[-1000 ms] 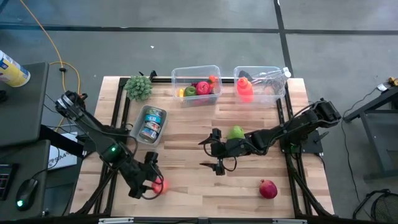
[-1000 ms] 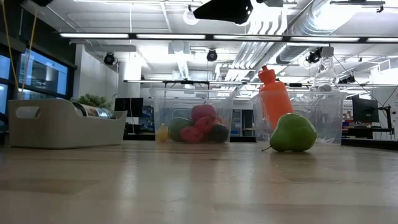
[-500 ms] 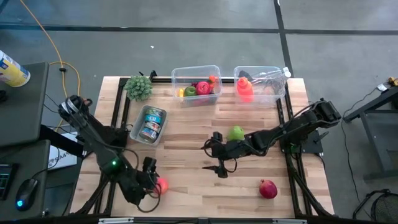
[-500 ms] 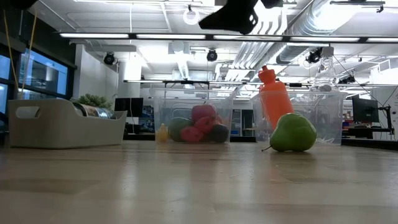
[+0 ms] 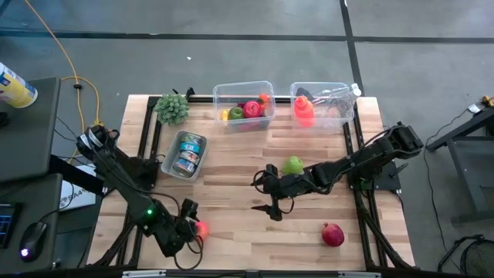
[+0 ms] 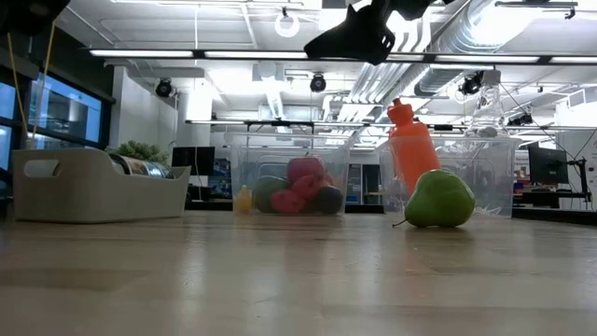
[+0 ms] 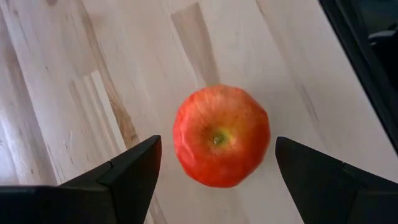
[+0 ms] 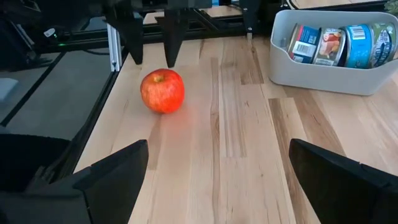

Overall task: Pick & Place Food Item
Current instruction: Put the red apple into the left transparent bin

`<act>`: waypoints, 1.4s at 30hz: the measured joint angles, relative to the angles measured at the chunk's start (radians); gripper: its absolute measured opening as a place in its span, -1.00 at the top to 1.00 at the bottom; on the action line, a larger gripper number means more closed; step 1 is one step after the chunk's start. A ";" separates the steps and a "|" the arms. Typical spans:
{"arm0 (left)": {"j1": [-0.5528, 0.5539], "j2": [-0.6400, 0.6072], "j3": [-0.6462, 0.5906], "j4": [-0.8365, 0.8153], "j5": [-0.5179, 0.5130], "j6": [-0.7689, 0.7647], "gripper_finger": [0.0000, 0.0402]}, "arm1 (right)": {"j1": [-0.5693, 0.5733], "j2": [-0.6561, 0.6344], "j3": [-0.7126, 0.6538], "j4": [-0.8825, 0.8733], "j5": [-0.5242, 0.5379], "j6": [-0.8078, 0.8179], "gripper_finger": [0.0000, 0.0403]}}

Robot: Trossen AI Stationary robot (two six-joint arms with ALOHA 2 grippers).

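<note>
Left tool [image 7: 214,180] hangs right over the round red apple [image 7: 221,144], fingers spread wide either side, not touching it; the apple sits on the pale wooden counter [image 5: 231,239]. Right tool [image 5: 266,194], also spread and empty, hovers mid-counter, the apple well ahead of it.

**What the views hide or cut off**

In the high view the left gripper [image 5: 191,229] covers part of the red apple [image 5: 201,228]. The low view cuts the right gripper [image 6: 359,33] at its top edge. In the clear bin [image 5: 244,106] the fruit overlap, so a count is uncertain. Labels on the cans [image 8: 339,43] in the grey tray [image 8: 323,78] are unreadable, and the picture's edge crops that tray
</note>
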 joint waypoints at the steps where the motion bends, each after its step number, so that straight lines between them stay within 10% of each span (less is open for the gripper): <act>1: 0.000 0.007 0.000 0.000 0.000 0.000 -0.52 | 0.000 0.000 0.000 0.000 0.000 0.000 -0.87; 34: 0.032 0.136 -0.024 0.076 0.005 0.036 -0.52 | 0.000 0.009 -0.002 0.027 0.000 -0.007 -0.87; 42: 0.092 0.135 -0.151 0.300 0.112 0.037 -0.51 | 0.000 0.009 -0.002 0.027 -0.003 -0.003 -0.87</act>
